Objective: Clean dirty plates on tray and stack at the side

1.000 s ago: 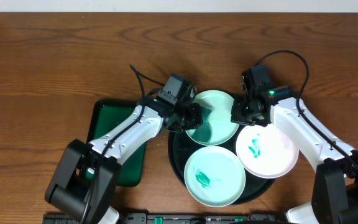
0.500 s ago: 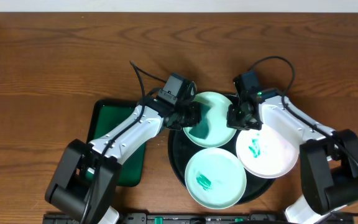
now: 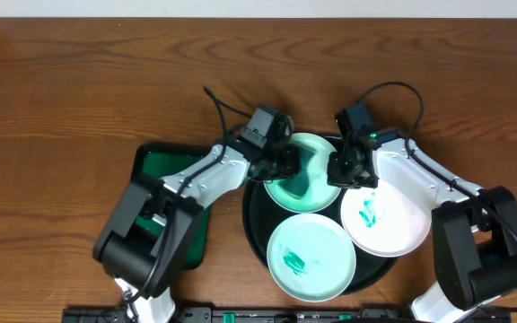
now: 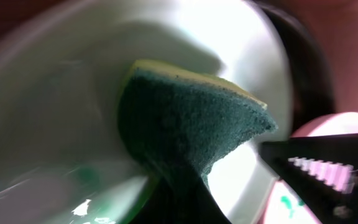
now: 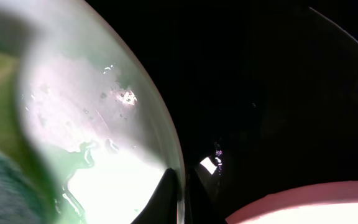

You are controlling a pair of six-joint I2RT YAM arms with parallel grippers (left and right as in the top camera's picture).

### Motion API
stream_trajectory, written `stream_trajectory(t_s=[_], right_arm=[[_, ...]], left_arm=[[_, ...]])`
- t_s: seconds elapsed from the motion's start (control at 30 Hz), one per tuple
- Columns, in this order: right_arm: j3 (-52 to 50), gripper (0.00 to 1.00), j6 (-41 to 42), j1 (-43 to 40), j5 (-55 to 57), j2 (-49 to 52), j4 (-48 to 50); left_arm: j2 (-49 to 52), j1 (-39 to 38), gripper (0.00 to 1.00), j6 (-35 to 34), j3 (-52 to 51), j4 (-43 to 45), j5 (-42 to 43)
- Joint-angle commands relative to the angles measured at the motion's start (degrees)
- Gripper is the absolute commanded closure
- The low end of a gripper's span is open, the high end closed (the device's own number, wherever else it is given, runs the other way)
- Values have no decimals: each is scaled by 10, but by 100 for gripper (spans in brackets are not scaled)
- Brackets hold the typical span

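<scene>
The left fingers [image 3: 285,166] pinch a dark green scouring sponge [image 4: 185,124], pressing it onto the small round white plate [image 3: 317,152] directly beneath them on the round black tray [image 3: 251,220]. The right fingers [image 3: 343,170] clamp that plate's rim from the opposite side. The sponge lies between both, nearest the left.

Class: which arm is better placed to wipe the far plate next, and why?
Left. The left hand grips the sponge against that plate; the right hand only pinches its rim.
</scene>
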Motion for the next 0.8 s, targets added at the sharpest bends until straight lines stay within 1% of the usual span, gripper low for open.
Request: stream_trajectory(t_s=[0.0,0.1,0.2,0.3,0.5,0.6,0.77], right_arm=[[-3,99,-13,17,-27,5,6],[-3,99,-13,17,-27,5,6],[-3,99,-13,17,-27,5,6],[-3,99,-13,17,-27,5,2],[-3,99,-13,17,-27,5,-4],[-3,99,-13,17,-27,5,-4],[-3,99,-13,17,-26,5,-4]], left_arm=[[18,-26,93,-44,5,30,64],[20,-36,93,-59,5,43,71],[23,-37,93,-59,5,42,62],[26,-19,93,-61,5,24,20],[26,54,93,-53,5,-38,-71],[26,103,93,-43,5,-66,-94],[26,130,93,-36,5,-112,-122]])
